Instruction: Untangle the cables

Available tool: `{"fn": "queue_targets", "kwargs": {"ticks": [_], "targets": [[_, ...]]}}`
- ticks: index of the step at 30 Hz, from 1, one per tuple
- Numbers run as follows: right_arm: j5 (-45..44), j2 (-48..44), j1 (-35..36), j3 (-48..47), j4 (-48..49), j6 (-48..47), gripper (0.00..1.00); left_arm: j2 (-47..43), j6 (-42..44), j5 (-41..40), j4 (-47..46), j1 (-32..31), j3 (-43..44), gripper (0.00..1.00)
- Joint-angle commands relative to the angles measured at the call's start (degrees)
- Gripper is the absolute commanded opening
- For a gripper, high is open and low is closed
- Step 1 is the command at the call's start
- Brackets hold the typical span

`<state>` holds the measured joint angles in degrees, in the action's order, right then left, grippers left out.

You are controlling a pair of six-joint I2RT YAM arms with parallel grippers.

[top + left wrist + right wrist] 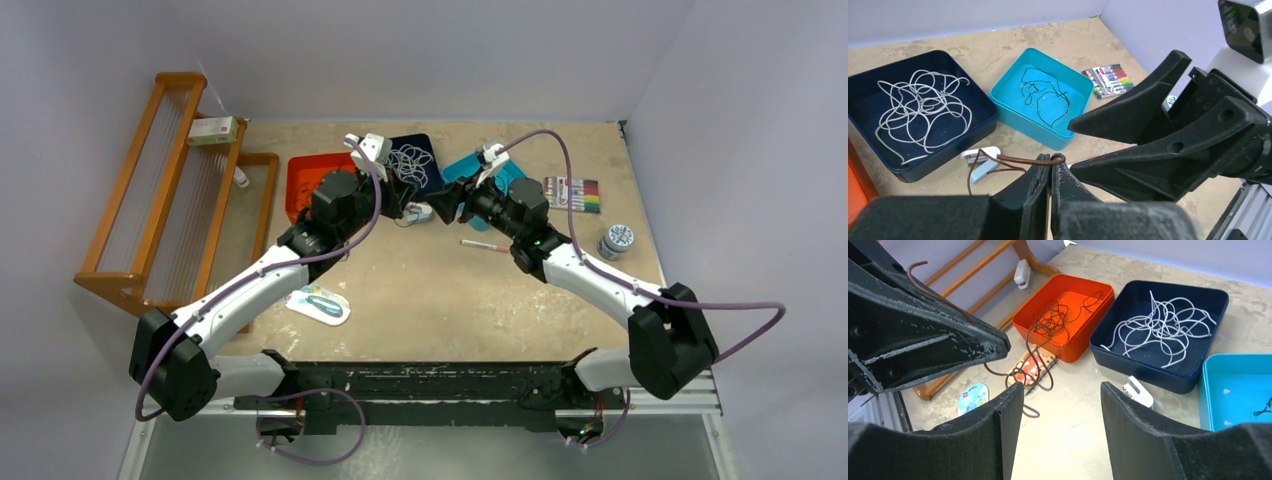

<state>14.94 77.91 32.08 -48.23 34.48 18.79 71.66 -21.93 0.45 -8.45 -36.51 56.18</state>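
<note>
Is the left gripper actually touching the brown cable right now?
Touching. The left wrist view shows the left gripper shut, with the brown cable pinched between its fingertips and its looped end poking out past them.

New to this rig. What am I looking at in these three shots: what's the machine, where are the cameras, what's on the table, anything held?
Two robot arms stand at the near edge of the table, each ending in a two-finger claw. The wide picture comes from a fixed camera above and behind them; the other two come from cameras on each wrist, so the black wedges at the bottom are that arm's own fingers. On the table sit three trays: an orange tray with brown cable, a navy tray with white cable, a teal tray with black cable. The left claw is shut on the brown cable; the right claw is open and empty.
</note>
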Motion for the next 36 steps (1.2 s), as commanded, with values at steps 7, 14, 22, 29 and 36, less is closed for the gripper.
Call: {"fn": "queue_targets", "kwargs": {"ticks": [7, 14, 22, 29, 36], "targets": [[6.57, 5.24, -0.09, -3.47, 9.15, 2.75, 0.61, -1.51, -0.99, 3.57, -2.22, -0.12, 2.05, 0.0], [9.61, 8.44, -0.14, -3.49, 13.72, 5.99, 0.6, -1.4, -1.65, 4.96, -3.41, -0.14, 1.73, 0.0], [9.55, 12.15, -0.1, -4.42, 16.29, 8.23, 0.59, -1.6, -2.03, 6.19, -3.64, -0.13, 1.39, 0.0], [3.09, 17.64, -0.08, -6.73, 10.45, 8.98, 0.47, -3.1, -2.64, 6.05, -2.21, -0.09, 2.85, 0.0], [1.93, 22.18, -0.09, -6.71, 10.35, 9.15, 0.26, -5.4, -0.87, 4.75, 2.33, -0.13, 6.93, 0.0]]}}
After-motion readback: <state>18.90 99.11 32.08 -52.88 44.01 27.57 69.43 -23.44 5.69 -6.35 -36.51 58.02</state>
